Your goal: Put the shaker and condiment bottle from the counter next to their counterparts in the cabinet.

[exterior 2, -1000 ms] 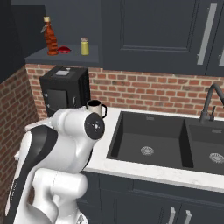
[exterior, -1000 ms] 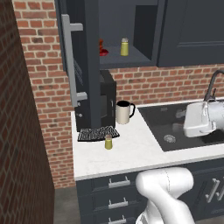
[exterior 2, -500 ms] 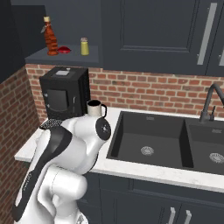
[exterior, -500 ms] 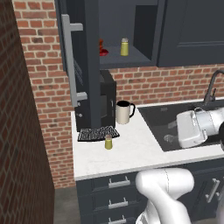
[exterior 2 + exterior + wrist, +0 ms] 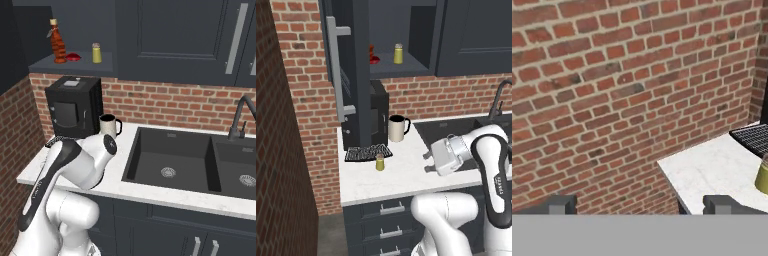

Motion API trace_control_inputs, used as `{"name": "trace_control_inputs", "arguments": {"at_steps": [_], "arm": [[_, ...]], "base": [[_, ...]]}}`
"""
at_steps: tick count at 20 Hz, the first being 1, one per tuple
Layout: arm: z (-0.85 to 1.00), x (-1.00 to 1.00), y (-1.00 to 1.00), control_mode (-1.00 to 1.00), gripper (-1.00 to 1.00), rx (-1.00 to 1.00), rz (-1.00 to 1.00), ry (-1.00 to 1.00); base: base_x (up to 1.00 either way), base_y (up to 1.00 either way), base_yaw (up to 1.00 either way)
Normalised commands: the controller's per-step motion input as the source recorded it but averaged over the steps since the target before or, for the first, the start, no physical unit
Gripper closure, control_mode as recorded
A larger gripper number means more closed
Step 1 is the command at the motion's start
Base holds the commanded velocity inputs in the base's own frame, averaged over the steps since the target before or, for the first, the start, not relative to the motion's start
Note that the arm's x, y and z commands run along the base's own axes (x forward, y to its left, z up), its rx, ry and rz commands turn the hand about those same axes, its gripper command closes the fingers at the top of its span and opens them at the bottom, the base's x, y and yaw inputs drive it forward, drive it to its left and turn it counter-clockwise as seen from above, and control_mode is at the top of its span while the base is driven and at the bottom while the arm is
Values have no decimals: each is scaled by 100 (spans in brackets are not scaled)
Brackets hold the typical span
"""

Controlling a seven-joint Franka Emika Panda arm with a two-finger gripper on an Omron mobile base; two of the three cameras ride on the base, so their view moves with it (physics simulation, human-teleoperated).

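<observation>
The olive-yellow shaker (image 5: pixel 380 162) stands on the white counter (image 5: pixel 406 176) just in front of a black ridged mat (image 5: pixel 368 152). It also peeks in at the right edge of the hand view (image 5: pixel 763 178). My gripper (image 5: pixel 429 161) hovers low over the counter to the shaker's right, pointing left at it, open and empty; its tips (image 5: pixel 640 205) stand wide apart. The red-orange lobed condiment bottle (image 5: pixel 58 48) stands on the open cabinet's shelf (image 5: pixel 50 64), beside a small red thing (image 5: pixel 73 57) and the bright yellow shaker (image 5: pixel 96 53) (image 5: pixel 398 53).
The cabinet door (image 5: pixel 343 70) with its silver bar handle hangs open over the counter's left end. A cream mug (image 5: pixel 397 128) and a black appliance (image 5: pixel 72 107) stand behind the shaker. A dark sink (image 5: pixel 175 160) with a faucet (image 5: pixel 240 117) lies right. A brick wall (image 5: pixel 622 90) borders the counter's left end.
The arm has swung from over the sink leftward and down, bringing the open gripper low over the counter toward the shaker. Nothing else has moved.
</observation>
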Motion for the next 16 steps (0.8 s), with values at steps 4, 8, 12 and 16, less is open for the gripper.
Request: {"name": "trace_control_inputs", "arguments": {"at_steps": [4,8,12,16], "arm": [[-72,24,23,-100,-100,0,1,0],[-35,1,13,-100,-100,1,6,1],[-25,16,4,-100,-100,4,1,-13],[-22,27,0,-100,-100,2,0,-19]], "base": [[0,0,0],[0,0,0],[0,0,0],[0,0,0]]}}
